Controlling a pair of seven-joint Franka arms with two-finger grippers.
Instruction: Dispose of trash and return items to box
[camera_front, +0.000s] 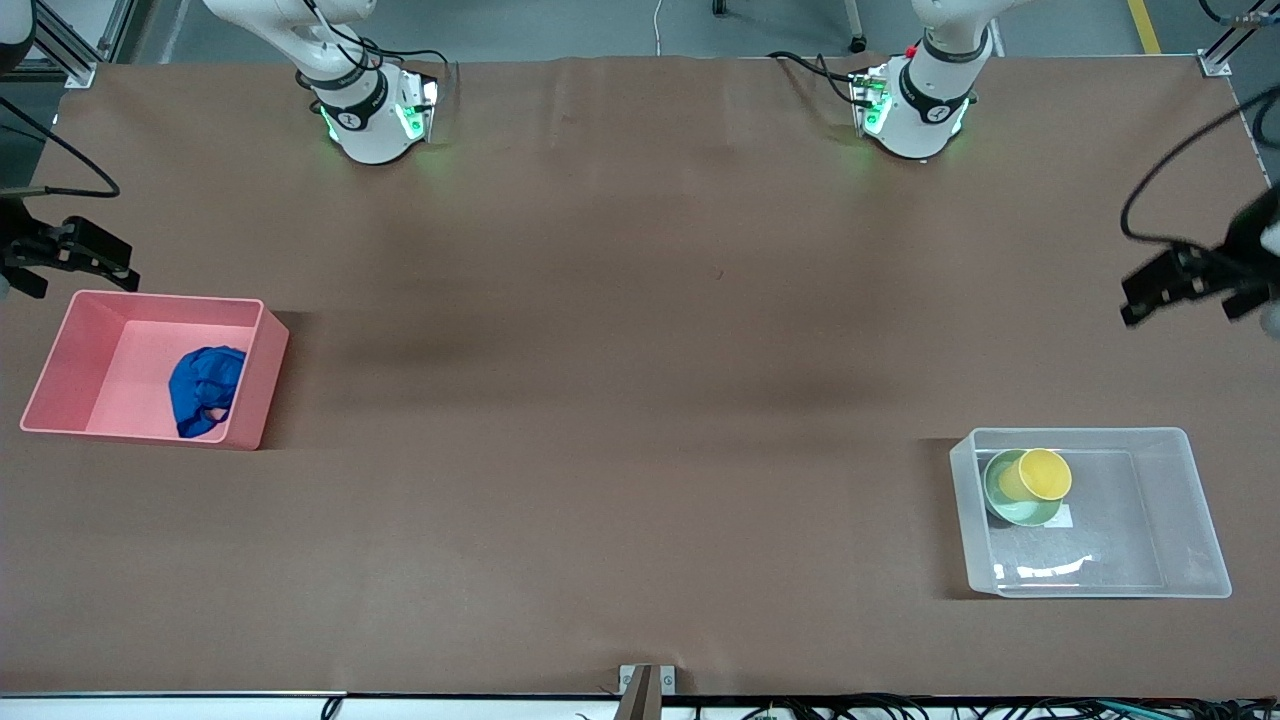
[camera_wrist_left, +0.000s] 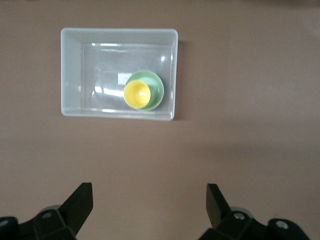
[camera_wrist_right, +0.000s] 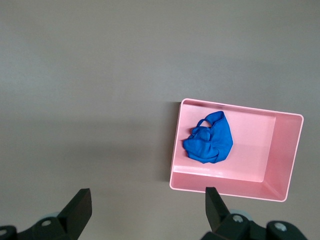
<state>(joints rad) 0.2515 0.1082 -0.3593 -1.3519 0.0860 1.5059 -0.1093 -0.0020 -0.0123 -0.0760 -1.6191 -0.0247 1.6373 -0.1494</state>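
Observation:
The royal-blue rag (camera_front: 205, 388) lies bunched in the pink bin (camera_front: 160, 300) at the right arm's end of the table. It also shows in the right wrist view (camera_wrist_right: 210, 140) inside the pink bin (camera_wrist_right: 287, 150). The yellow cup (camera_front: 1042, 473) sits in the mint-green bowl (camera_front: 1010, 512) inside the clear tub (camera_front: 1195, 510) at the left arm's end. The left wrist view shows the cup (camera_wrist_left: 137, 94), bowl (camera_wrist_left: 157, 90) and tub (camera_wrist_left: 70, 75). My right gripper (camera_front: 95, 255) (camera_wrist_right: 148, 195) is open and empty, raised beside the pink bin. My left gripper (camera_front: 1160, 285) (camera_wrist_left: 150, 192) is open and empty, raised beside the tub.
The brown table cover (camera_front: 640, 400) stretches between the two containers. The arm bases (camera_front: 370, 110) stand along the table edge farthest from the front camera. A white sticker (camera_wrist_left: 124, 78) lies on the tub's bottom beside the bowl.

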